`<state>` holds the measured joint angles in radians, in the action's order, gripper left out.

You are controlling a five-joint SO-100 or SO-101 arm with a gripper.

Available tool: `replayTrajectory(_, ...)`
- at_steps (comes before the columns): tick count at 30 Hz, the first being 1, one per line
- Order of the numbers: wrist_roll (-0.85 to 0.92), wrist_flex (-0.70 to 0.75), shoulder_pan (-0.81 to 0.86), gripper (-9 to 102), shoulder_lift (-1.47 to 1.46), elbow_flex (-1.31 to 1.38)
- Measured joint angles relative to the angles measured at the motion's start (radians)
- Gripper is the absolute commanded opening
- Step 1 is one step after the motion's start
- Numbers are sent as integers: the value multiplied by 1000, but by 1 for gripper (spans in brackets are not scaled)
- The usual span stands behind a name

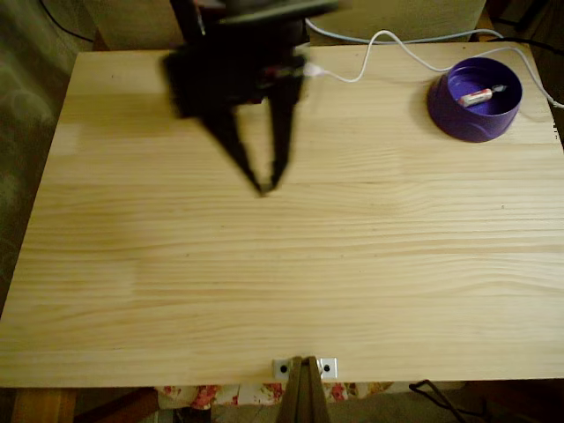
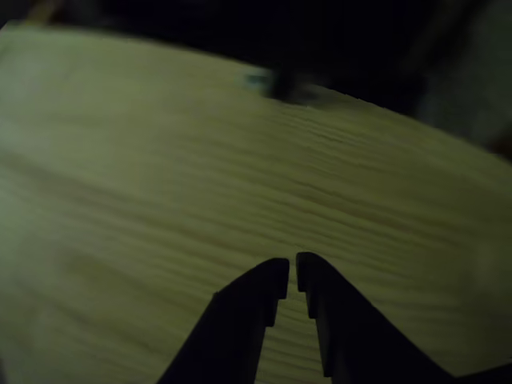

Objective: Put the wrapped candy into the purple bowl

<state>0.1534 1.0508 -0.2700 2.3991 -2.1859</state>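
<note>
The purple bowl [image 1: 475, 99] stands at the far right of the wooden table in the fixed view. Inside it lies the wrapped candy [image 1: 480, 95], a short whitish stick with reddish marks. My black gripper [image 1: 266, 187] hangs over the table's upper middle, well to the left of the bowl, its image blurred. Its two fingertips almost touch and nothing is held between them. The other view looks down along the same gripper [image 2: 292, 276]; its dark tips stand a narrow slit apart above bare wood.
A white cable [image 1: 388, 44] with a plug runs across the table's far edge from the arm toward the bowl. A small metal bracket [image 1: 304, 367] sits at the near edge. Bare wood [image 1: 352, 264] spreads across the middle and front.
</note>
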Motion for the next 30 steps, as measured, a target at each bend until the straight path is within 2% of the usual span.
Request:
replayTrajectory(5,-61,-91,170,0,225,-245)
replayTrajectory(9,-133,-106,288,0,350,-400)
replayTrajectory(21,-132,-55,379,0,712,-755)
replayTrajectory(30,-152,-66,383,0,752,-838)
